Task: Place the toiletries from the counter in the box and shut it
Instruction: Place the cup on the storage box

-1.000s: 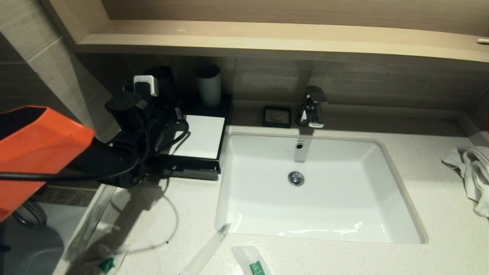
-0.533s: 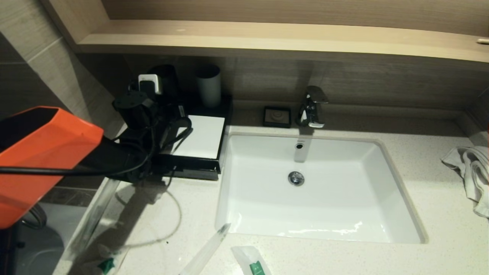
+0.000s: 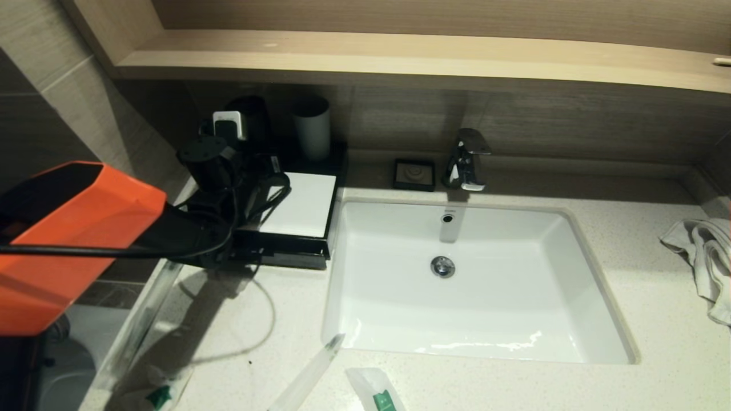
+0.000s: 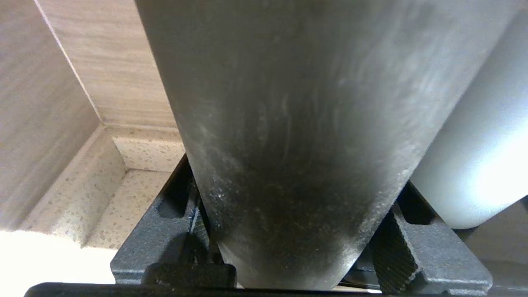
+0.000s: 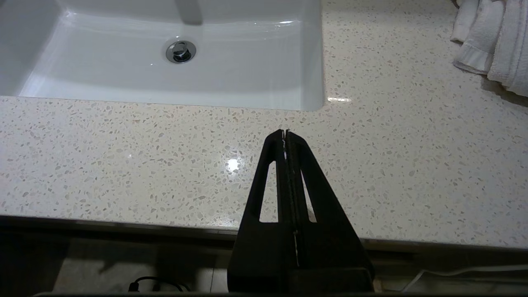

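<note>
- Head view: the counter (image 3: 657,319) runs around a sink, and the box (image 3: 300,208) sits at its back left with its white lid down.
- Three toiletry packets (image 3: 380,394) lie at the counter's front edge, well apart from the box. None is packed yet.
- A dark cup (image 4: 280,144) is held behind the box, beside a grey cup (image 3: 312,134).
- The left gripper (image 4: 295,177) is closed on the dark cup, low on its wall. Contact is clear, and the cup moves with the jaws.
- To do this well, keep the cup steady between the jaws, move gently, set it down straight, and keep clear of the grey cup.
- The right gripper (image 5: 285,134) is pinched together and empty, above the counter's front edge.
</note>
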### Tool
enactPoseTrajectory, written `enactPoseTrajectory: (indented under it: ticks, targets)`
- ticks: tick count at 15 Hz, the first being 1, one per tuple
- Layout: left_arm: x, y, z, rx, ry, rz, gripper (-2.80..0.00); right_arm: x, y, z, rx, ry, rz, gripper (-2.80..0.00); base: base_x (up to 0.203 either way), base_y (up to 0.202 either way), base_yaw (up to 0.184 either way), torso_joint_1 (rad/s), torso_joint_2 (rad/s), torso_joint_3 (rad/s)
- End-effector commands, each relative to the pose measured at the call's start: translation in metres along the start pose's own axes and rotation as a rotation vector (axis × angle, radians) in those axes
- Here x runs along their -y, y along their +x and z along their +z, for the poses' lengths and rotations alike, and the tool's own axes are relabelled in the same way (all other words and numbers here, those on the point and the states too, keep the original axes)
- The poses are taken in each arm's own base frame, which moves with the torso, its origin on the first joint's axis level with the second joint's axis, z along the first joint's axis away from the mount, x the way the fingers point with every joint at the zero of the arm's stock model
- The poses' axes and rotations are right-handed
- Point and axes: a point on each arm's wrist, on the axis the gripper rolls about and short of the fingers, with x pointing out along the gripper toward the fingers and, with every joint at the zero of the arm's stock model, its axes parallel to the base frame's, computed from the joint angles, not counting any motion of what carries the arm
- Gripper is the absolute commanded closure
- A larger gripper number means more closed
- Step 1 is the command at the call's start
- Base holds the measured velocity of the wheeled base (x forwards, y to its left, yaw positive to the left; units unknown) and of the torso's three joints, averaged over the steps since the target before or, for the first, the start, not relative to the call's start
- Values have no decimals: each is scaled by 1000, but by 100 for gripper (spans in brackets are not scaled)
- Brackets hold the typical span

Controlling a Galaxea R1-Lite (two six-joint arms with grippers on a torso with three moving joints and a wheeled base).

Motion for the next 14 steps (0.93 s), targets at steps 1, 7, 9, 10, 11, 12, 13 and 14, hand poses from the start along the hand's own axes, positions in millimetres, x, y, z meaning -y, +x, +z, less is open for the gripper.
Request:
enactPoseTrajectory:
  ticks: [1,7,9,10,11,12,13,14]
  targets:
    - [1,2,-3,5,-1,2,0,0,0,0,0,0,0,0,0,0,0,0,0,0]
    - [3,14,-3,20,-4,5,0,0,0,0,0,0,0,0,0,0,0,0,0,0]
    - [4,18,-4,27,-6,6,0,0,0,0,0,0,-1,0,0,0,0,0,0,0]
    - [4,19,-4,25,-5,6,0,0,0,0,0,0,1,0,0,0,0,0,0,0]
    - [3,20,-3,25,-5,7,0,0,0,0,0,0,0,0,0,0,0,0,0,0]
    - [4,21,-3,25,-5,6,0,0,0,0,0,0,0,0,0,0,0,0,0,0]
    - [4,22,-5,22,-4,7,0,0,0,0,0,0,0,0,0,0,0,0,0,0]
    - [4,23,-6,24,-5,7,0,0,0,0,0,0,1,0,0,0,0,0,0,0]
